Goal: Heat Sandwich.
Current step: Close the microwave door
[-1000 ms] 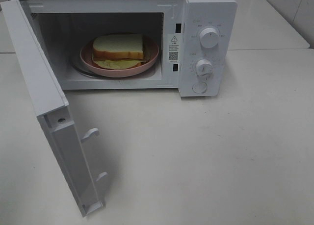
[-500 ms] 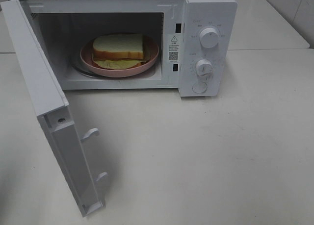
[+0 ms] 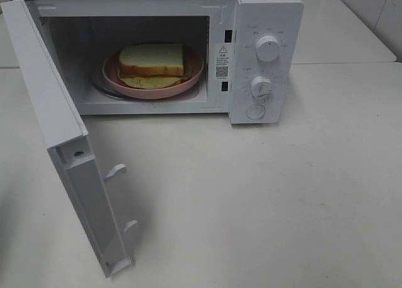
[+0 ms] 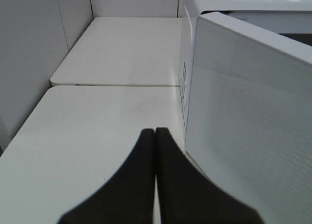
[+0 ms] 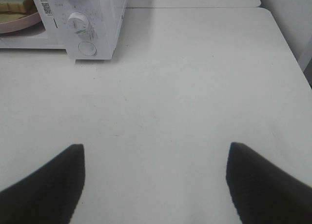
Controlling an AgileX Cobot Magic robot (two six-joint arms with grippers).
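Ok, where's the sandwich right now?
In the high view, the sandwich sits on the pink plate inside the open microwave, up on the left side, left of the upper knob.

The microwave (image 3: 264, 24) stands at the back of the table (image 3: 282, 206), left of the middle. Its door (image 3: 50, 93) stands open, swung out on the left toward the table's front. Inside, the sandwich (image 3: 152, 61) lies on the plate (image 3: 191, 78) in the middle of the cavity. Right of the opening, the upper knob (image 3: 268, 48) sits above the lower knob (image 3: 261, 87), with a round button (image 3: 255, 112) lowest. My left gripper (image 4: 155, 130) is just outside the door, and my right gripper (image 5: 156, 146) is over bare table, in front and right of the knobs. A second table (image 4: 122, 48) adjoins behind.
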